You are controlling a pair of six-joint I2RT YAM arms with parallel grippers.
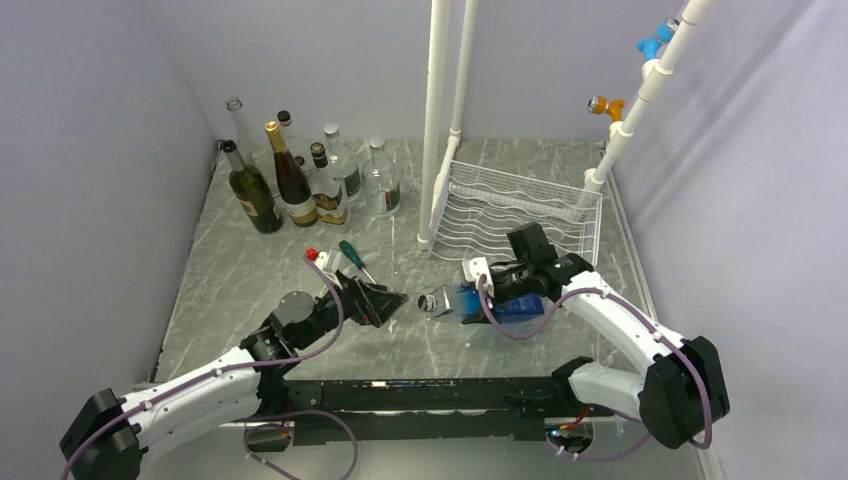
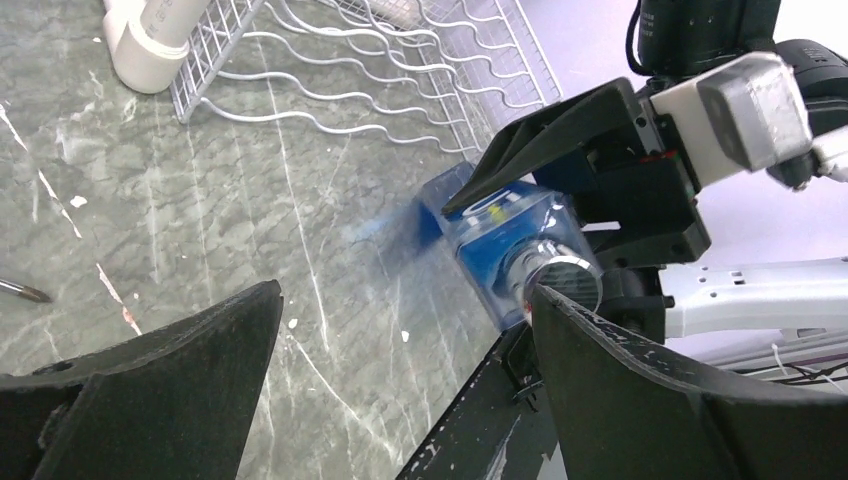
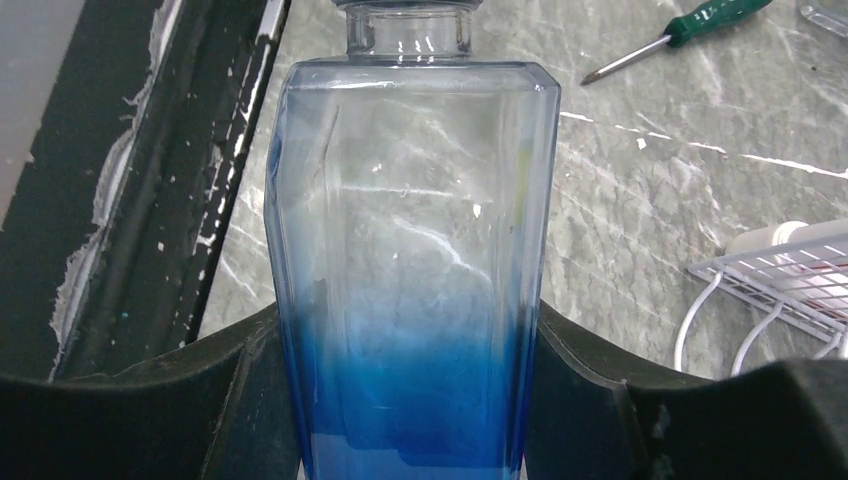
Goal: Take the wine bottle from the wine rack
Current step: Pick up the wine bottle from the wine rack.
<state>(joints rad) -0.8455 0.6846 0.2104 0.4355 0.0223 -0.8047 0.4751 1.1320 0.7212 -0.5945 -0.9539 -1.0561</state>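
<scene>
The wine bottle (image 1: 470,300) is square clear glass tinted blue toward its base, with a silver cap. It lies roughly level just above the table, in front of the white wire wine rack (image 1: 510,205) and outside it. My right gripper (image 1: 512,292) is shut on the bottle's blue lower body (image 3: 410,250), one finger pressed against each side. My left gripper (image 1: 385,298) stands open right in front of the cap. In the left wrist view the cap (image 2: 560,280) sits just past one fingertip (image 2: 560,320), and the table and the black front rail show between the fingers of the left gripper (image 2: 405,300).
Several upright bottles (image 1: 290,180) stand at the back left. A green screwdriver (image 1: 355,258) and a small red-capped item (image 1: 318,258) lie near my left gripper. White pipes (image 1: 435,120) rise beside the rack. The black front rail (image 1: 420,395) runs below the bottle.
</scene>
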